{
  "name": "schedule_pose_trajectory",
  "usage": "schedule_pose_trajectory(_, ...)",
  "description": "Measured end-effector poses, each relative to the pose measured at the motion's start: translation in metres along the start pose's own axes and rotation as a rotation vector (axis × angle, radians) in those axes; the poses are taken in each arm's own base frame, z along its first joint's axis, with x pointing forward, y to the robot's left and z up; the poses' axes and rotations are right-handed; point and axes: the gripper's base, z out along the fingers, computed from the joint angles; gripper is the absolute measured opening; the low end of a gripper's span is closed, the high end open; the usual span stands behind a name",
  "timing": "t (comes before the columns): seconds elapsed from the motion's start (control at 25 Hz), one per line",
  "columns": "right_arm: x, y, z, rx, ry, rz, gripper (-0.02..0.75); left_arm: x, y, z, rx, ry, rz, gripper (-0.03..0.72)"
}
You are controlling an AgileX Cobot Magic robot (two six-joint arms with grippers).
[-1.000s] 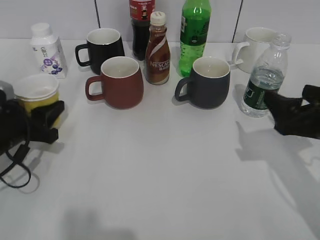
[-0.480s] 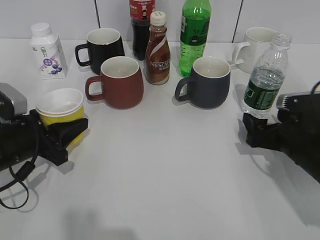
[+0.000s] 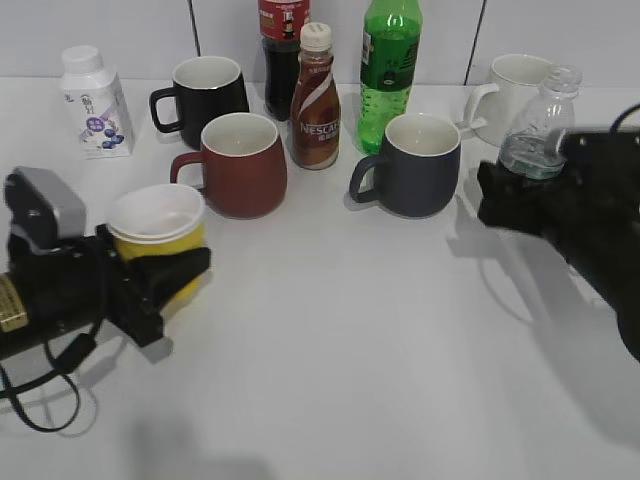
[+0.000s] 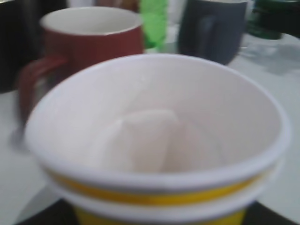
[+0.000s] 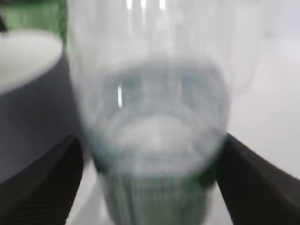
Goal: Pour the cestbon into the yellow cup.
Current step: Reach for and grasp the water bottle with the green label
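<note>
The yellow cup (image 3: 158,228), white inside, sits in my left gripper (image 3: 168,268), which is shut on its lower body at the left of the table. In the left wrist view the cup (image 4: 154,140) fills the frame and hides the fingers. The cestbon (image 3: 540,125), clear and capless with water inside, stands at the right. My right gripper (image 3: 512,195) is closing round its dark green label and hides its base. In the right wrist view the blurred cestbon (image 5: 154,108) sits between the two dark fingers (image 5: 42,187) of the right gripper (image 5: 150,192).
A red mug (image 3: 240,165), a dark grey mug (image 3: 415,165), a black mug (image 3: 205,90) and a white mug (image 3: 515,90) stand behind. A Nescafe bottle (image 3: 316,100), a green soda bottle (image 3: 388,70), a cola bottle (image 3: 282,50) and a milk carton (image 3: 95,100) line the back.
My left gripper has carried the yellow cup rightward toward the middle. My right gripper has moved down and back onto the cestbon's label band; the bottle itself has hardly shifted.
</note>
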Motion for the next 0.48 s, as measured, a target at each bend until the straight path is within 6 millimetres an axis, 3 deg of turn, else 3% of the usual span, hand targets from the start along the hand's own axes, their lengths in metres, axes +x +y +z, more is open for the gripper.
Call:
schedule_pose_trajectory(0.28,-0.014,0.003,0.025,0.021,-0.008,0.031,0.554,-0.008,-0.020,0.015,0.069,-0.028,0.025,0.326)
schedule_pose_trajectory(0.48,-0.017,0.003,0.032,0.037,0.015,0.029,0.473,-0.013,-0.031,0.023,0.116,-0.046,0.045,0.326)
